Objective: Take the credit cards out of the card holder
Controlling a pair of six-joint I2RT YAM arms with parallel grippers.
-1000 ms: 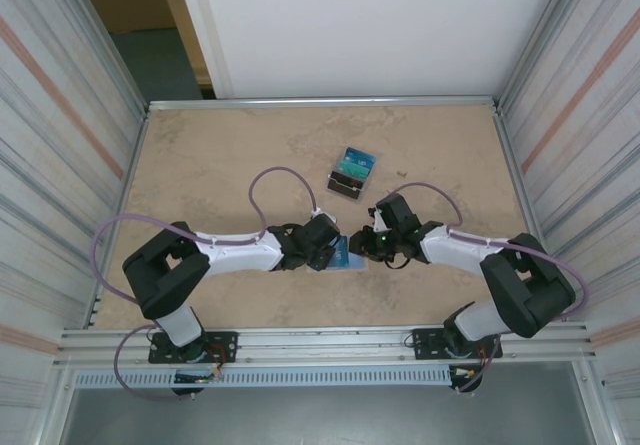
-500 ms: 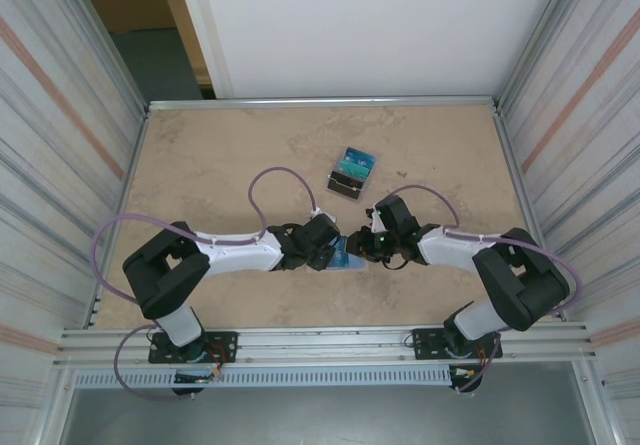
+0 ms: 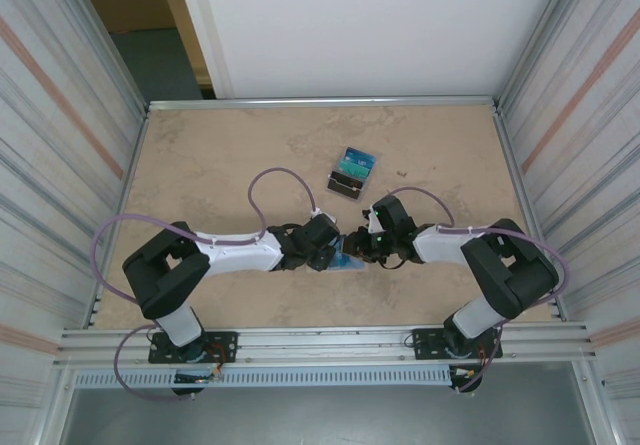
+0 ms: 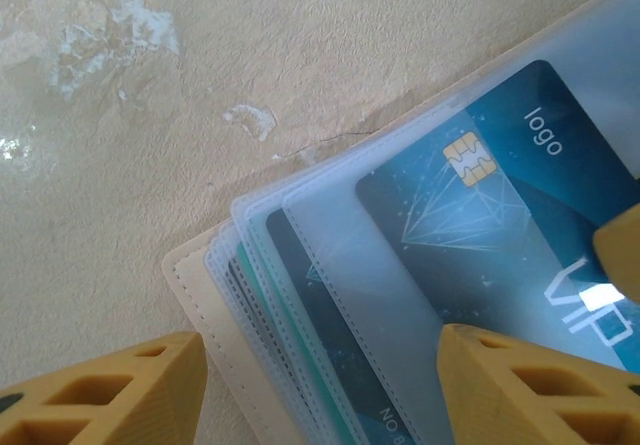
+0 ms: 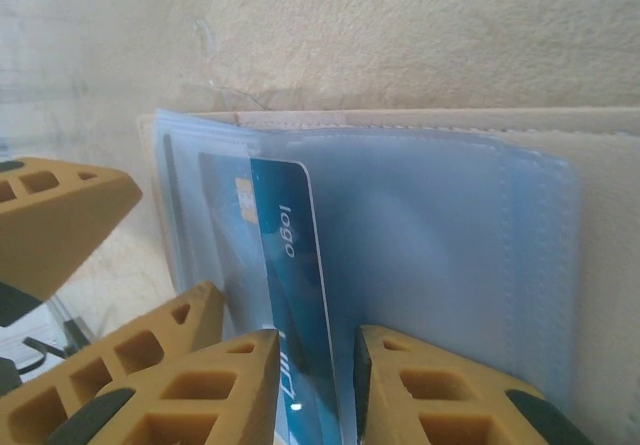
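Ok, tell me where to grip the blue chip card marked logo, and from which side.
Pinch the blue chip card marked logo across its flat faces at the short end opposite the chip, coming from the side where it leaves its clear plastic sleeve. It is thin, and that end sits between the right tool fingers.
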